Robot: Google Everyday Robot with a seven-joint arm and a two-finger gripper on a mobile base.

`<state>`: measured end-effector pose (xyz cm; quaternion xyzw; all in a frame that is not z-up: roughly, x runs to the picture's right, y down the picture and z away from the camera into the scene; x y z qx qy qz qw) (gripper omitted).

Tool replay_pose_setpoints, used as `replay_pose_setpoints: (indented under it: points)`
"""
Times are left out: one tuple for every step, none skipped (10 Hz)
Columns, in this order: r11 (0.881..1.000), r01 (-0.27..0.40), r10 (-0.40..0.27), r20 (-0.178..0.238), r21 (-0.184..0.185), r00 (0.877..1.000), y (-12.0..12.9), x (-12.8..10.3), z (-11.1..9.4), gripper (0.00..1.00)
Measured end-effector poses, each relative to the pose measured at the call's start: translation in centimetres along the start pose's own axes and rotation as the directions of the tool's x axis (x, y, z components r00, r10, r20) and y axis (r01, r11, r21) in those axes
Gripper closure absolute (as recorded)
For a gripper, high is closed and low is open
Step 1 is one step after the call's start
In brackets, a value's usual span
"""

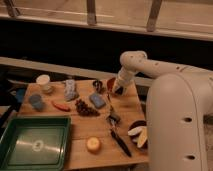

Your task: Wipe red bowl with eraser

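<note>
Gripper (118, 89) at the red bowl (111, 84)
The small orange-red bowl stands tilted at the table's far edge; gripper state: cannot tell.

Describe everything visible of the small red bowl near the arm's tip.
The small round orange-red bowl sits at the far right edge of the wooden table, next to a small dark object on its left. It looks plain and shallow, and appears tilted, its opening turned toward the arm. Only its left part shows; the white arm's end effector covers the rest. Its material cannot be told.
</note>
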<state>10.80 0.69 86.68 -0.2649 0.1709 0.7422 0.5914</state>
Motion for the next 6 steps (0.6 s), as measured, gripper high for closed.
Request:
replay_pose_setpoints:
  points:
    - [1.0,0.001,-0.001,-0.003,0.014,1.0,0.2,-0.4,-0.1,1.0]
    - [1.0,0.001,-0.001,-0.001,0.024,1.0,0.0,-1.4,-0.1,1.0]
    - [1.0,-0.003,0.003,0.006,0.025,1.0,-0.3,-2.7,0.0,1.0]
    - [1.0,0.006,-0.006,0.004,0.016,1.0,0.2,-3.6,0.6,1.0]
    - [1.0,0.02,-0.02,0.001,0.002,1.0,1.0,-4.0,1.2,1.0]
    - [0.999,0.032,-0.032,-0.004,-0.017,0.999,1.7,-4.1,1.9,1.0]
